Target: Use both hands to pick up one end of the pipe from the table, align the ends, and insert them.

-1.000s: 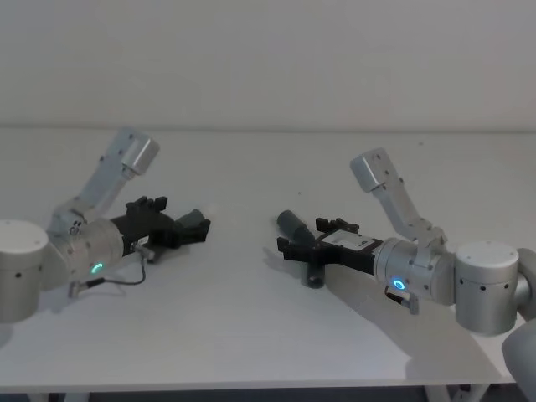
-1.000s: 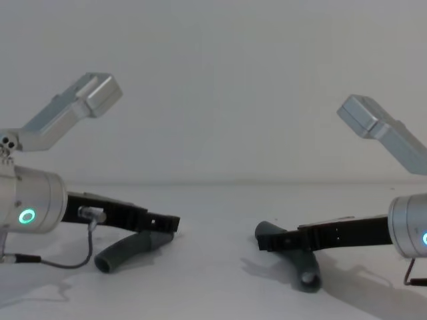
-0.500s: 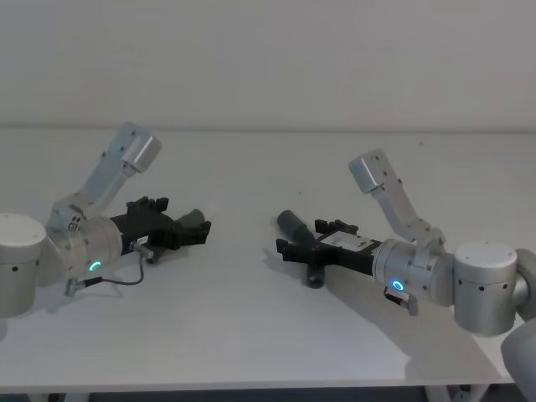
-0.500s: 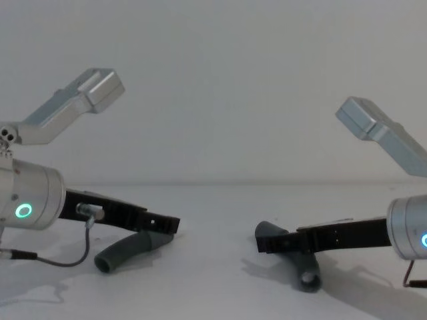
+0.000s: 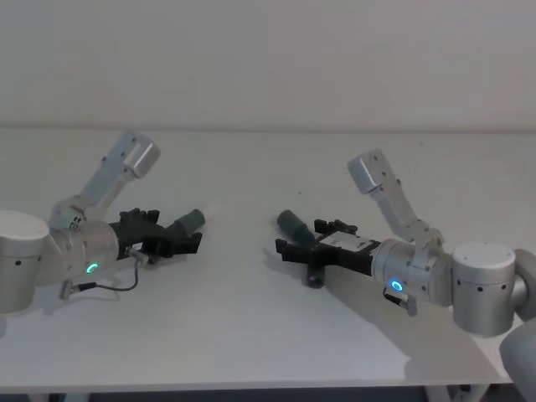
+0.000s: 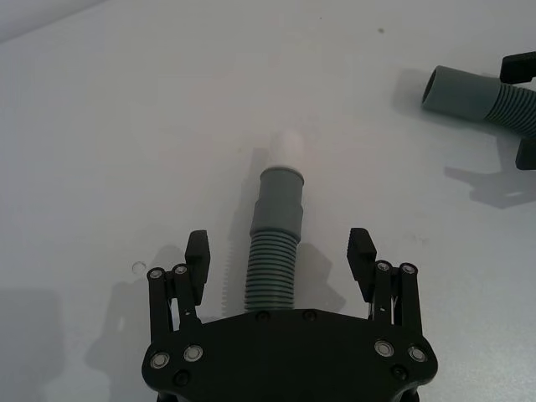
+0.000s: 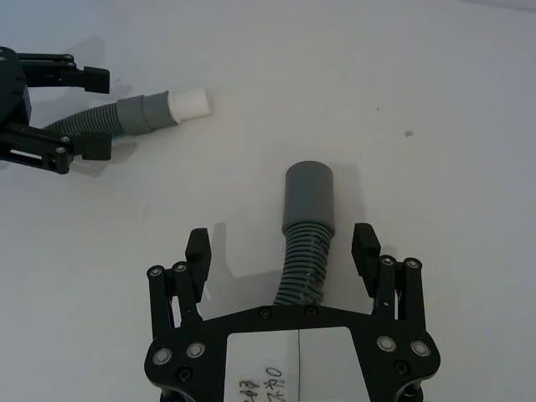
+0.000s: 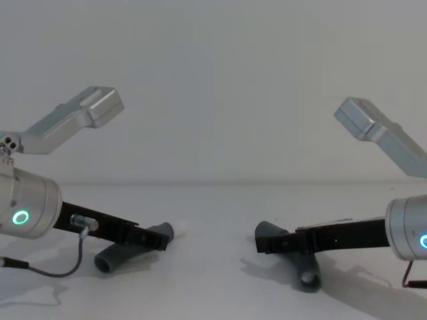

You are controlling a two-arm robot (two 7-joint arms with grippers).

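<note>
The pipe lies as two ribbed dark-grey pieces on the white table [image 5: 243, 318]. The left piece [image 6: 272, 268] has a grey collar [image 6: 280, 201] and a white plug tip [image 6: 289, 149], and points toward the right piece. My left gripper [image 6: 279, 251] is open and straddles its ribbed part, fingers [image 6: 197, 251] apart from it; in the head view this gripper [image 5: 174, 231] sits low at the left. The right piece [image 7: 306, 255] ends in an open grey collar mouth [image 7: 310, 197]. Over its ribbed part my right gripper [image 7: 281, 245] is open too, low on the table [image 5: 301, 239].
Both silver arms reach in low from the sides, elbows raised [image 8: 93, 110] [image 8: 363, 120]. A thin cable [image 5: 109, 285] loops under the left wrist. White table stretches between the two pieces, with a plain wall behind.
My left gripper has drawn back and down along the left piece, so its collar now sticks out beyond the fingers. The right arm and right piece have hardly moved.
</note>
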